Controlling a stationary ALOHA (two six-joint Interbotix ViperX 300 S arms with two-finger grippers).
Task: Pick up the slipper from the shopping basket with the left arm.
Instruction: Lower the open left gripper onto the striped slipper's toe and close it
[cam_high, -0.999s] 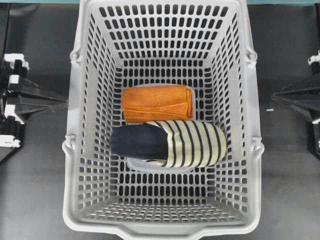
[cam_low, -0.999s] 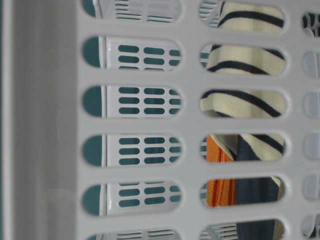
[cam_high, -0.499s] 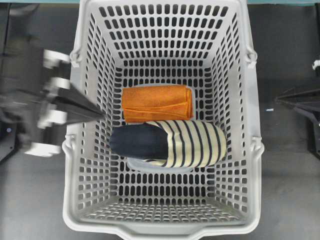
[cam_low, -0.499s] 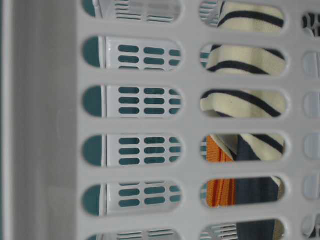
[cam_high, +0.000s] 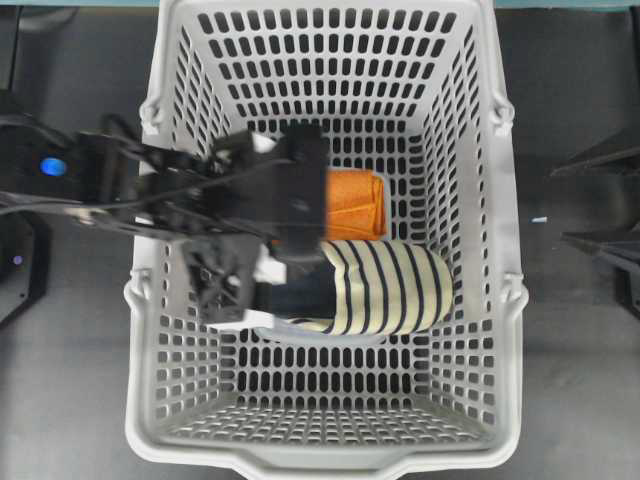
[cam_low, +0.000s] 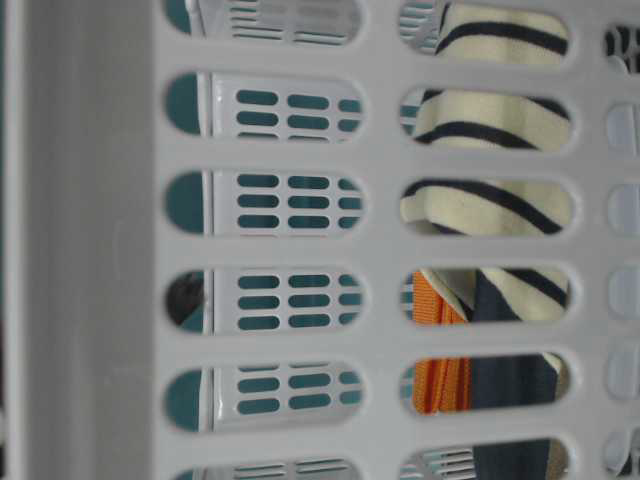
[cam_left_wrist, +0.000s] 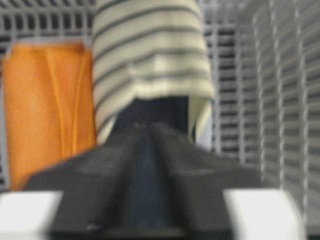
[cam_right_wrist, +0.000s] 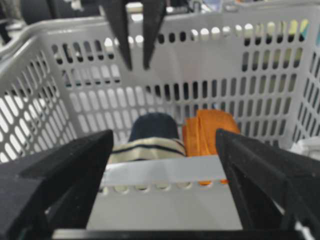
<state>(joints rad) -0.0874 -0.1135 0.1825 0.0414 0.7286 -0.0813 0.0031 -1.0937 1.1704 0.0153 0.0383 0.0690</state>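
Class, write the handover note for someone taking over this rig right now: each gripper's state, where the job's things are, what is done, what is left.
Left gripper: above the dark heel end of the slipper, inside the shopping basket; jaws slightly apart, holding nothing.
Right gripper: outside the basket's right wall, jaws wide open, empty.
Slipper lies on the basket floor against the orange cloth.
Done: left arm reached in over the basket.
Left: lower, close on the slipper, lift it out.

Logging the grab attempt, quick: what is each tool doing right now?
Left tool: above the slipper in the shopping basket, fingers a little apart, holding nothing.
Right tool: wide open, empty, outside the basket.
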